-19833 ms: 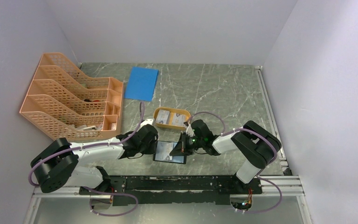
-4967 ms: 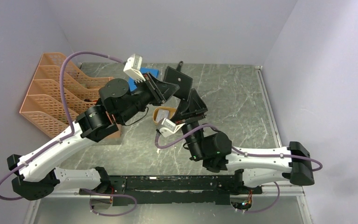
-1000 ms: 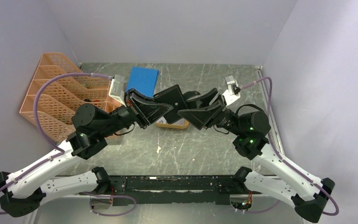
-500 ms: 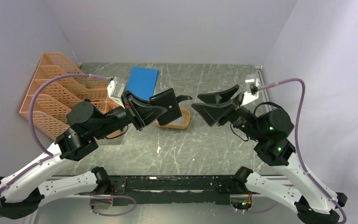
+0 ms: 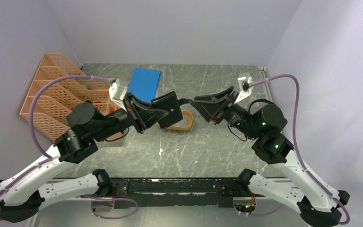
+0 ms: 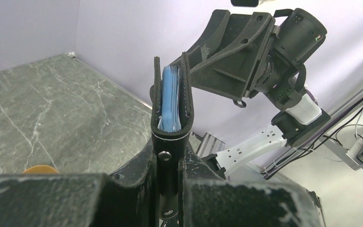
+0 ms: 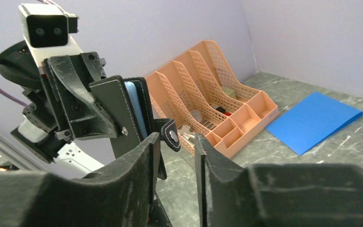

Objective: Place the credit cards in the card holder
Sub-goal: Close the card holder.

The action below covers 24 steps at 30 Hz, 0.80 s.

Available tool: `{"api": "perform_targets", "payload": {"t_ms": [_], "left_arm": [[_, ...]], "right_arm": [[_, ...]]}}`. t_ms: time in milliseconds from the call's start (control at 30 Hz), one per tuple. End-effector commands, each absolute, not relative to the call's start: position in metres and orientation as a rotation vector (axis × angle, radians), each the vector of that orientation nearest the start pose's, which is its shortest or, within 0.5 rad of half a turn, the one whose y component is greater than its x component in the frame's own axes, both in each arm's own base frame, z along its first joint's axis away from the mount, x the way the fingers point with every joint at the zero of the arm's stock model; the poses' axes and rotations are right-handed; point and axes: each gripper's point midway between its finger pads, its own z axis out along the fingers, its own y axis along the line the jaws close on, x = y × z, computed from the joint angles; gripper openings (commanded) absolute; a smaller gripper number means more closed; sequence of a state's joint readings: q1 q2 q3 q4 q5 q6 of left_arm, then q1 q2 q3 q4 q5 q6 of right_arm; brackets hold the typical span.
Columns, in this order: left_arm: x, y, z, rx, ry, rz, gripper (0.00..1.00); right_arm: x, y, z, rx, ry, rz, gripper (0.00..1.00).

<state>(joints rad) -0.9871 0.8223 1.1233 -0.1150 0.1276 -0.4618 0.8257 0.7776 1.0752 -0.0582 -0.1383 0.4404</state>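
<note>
My left gripper (image 5: 144, 112) is shut on the black card holder (image 5: 169, 108) and holds it folded, high above the table. In the left wrist view the holder (image 6: 170, 137) stands upright between my fingers (image 6: 137, 165), its blue-clear pockets (image 6: 171, 101) showing at the top. My right gripper (image 5: 202, 108) is open and faces the holder from the right. In the right wrist view the holder's snap strap (image 7: 171, 135) sits just past the gap between my fingers (image 7: 142, 156), apart from them. No loose credit cards are in view.
The orange oval dish (image 5: 185, 124) lies on the table under the holder. An orange mesh file organizer (image 5: 71, 101) stands at the left, and a large blue sheet (image 5: 144, 82) lies to the right of it. A small pale scrap (image 5: 160, 152) lies on the marble nearer the front.
My right gripper has swung back left toward the holder after pulling away from it, with its fingers closer together than half a second ago. My left gripper still grips the holder, almost unmoved.
</note>
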Motion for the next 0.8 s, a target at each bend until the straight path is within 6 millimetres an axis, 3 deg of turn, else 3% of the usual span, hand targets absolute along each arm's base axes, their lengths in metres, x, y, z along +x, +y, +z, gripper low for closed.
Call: {"api": "perform_targets", "payload": {"t_ms": [0, 267, 533, 767], "left_arm": [[0.125, -0.2683, 0.4656, 0.524, 1.359, -1.292, 0.05], [0.1232, -0.267, 0.4658, 0.529, 1.352, -1.294, 0.05], [0.1237, -0.2665, 0.4643, 0.529, 1.354, -1.287, 0.05], [0.1238, -0.2663, 0.4649, 0.531, 1.352, -1.285, 0.05]], "right_arm": [[0.1657, 0.2457, 0.462, -0.407, 1.321, 1.173, 0.33], [0.1641, 0.2506, 0.4625, -0.427, 1.321, 1.193, 0.26], [0.1614, 0.2516, 0.4619, -0.44, 1.317, 1.204, 0.1], [0.159, 0.2485, 0.465, -0.439, 1.304, 1.203, 0.22]]}}
